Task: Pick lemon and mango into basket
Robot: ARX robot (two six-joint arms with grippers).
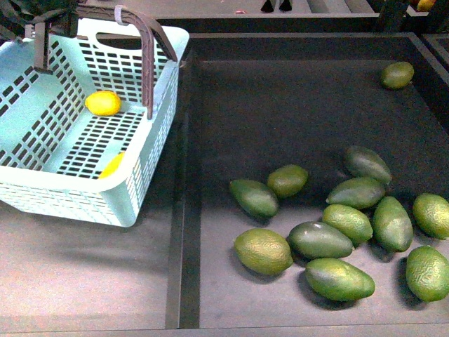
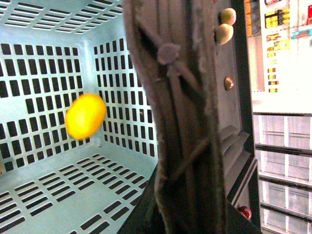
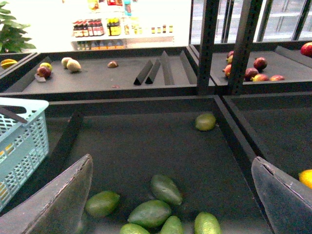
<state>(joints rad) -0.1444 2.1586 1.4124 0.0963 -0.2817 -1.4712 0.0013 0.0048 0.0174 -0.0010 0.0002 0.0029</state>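
The teal basket (image 1: 42,193) stands tilted at the left with its brown handles (image 1: 149,49) raised. My left gripper (image 2: 187,219) is shut on one brown handle (image 2: 180,112); it shows dark at the top left (image 1: 42,24) of the front view. The lemon (image 1: 103,103) (image 2: 85,116) lies on the slotted floor inside the basket. A second yellow fruit (image 1: 112,166) lies by the near wall, mostly hidden; I cannot tell if it is the mango. My right gripper (image 3: 170,204) hangs open and empty above green fruits (image 3: 165,189), out of the front view.
Several dark green oval fruits (image 1: 319,240) lie in the dark bin (image 1: 280,105), one alone at the far right (image 1: 397,74). A raised divider (image 1: 184,182) separates basket and bin. An orange-yellow fruit (image 3: 306,178) sits in the neighbouring bin. A few red fruits lie in a back bin.
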